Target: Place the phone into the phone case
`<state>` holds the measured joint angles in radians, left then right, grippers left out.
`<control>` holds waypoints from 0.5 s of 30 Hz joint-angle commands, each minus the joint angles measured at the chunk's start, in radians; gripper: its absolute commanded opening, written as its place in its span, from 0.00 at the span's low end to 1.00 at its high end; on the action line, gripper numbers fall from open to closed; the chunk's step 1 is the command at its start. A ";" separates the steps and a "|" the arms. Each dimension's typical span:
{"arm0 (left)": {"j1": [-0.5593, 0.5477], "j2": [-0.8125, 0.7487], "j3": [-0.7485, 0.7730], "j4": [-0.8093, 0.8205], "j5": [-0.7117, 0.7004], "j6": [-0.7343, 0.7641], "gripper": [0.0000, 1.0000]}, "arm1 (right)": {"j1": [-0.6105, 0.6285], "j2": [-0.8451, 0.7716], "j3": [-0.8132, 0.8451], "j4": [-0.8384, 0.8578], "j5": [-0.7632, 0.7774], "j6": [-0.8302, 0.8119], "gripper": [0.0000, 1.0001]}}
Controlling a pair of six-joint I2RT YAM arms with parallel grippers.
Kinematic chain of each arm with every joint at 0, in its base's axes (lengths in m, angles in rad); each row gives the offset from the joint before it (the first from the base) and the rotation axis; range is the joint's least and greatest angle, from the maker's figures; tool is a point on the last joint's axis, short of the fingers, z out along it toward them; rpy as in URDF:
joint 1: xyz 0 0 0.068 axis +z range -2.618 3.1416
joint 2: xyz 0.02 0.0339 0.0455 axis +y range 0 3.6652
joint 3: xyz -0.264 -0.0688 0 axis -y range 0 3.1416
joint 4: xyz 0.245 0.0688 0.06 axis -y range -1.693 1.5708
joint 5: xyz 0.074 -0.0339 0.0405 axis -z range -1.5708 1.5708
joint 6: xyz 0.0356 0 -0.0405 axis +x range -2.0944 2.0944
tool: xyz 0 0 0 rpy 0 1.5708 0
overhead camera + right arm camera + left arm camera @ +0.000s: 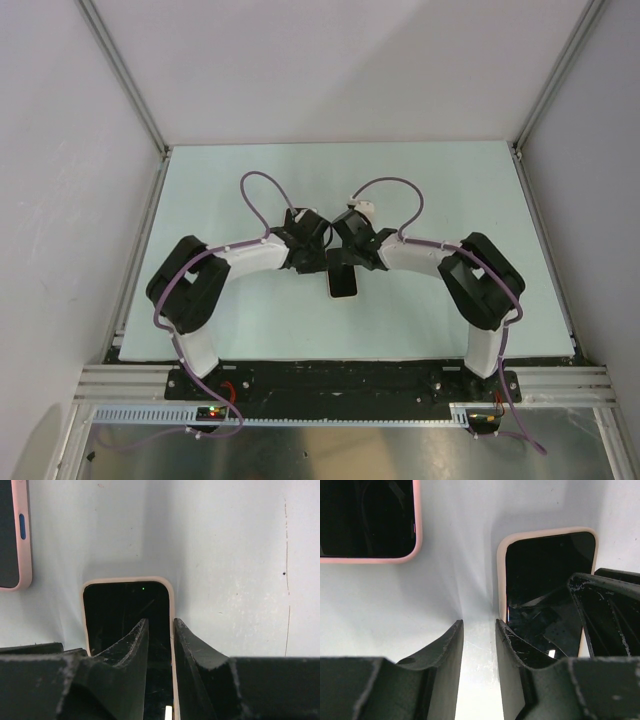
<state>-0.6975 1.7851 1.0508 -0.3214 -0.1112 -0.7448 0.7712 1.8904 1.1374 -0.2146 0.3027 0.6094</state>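
The phone (343, 283), black glass up, lies on the pale table inside the pink phone case (501, 570), which shows as a rim around the screen (120, 605). My left gripper (479, 630) stands open just left of the case's left edge, with only bare table between its fingers. My right gripper (161, 622) is narrowly open over the case's right edge (172, 610). Its left finger is above the screen, its right finger is outside the rim, and nothing is clamped. In the top view both grippers (318, 245) (352, 250) meet over the phone's far end.
A second dark slab with a pink rim (367, 520) lies farther off on the table. It also shows in the right wrist view as an edge with a blue side button (20, 535). White walls and aluminium rails (130, 90) enclose the table.
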 commanded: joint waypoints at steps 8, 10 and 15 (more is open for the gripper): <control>-0.028 0.012 0.007 0.092 0.016 -0.049 0.38 | 0.019 0.064 -0.076 -0.093 -0.105 -0.035 0.12; -0.028 -0.007 0.001 0.092 0.010 -0.043 0.38 | 0.003 0.014 -0.076 -0.086 -0.142 -0.045 0.19; -0.024 -0.079 -0.015 0.090 -0.014 -0.020 0.39 | -0.022 -0.087 -0.076 -0.084 -0.196 -0.072 0.48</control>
<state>-0.7033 1.7748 1.0447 -0.3202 -0.1238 -0.7521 0.7464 1.8378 1.1030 -0.1883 0.2260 0.5774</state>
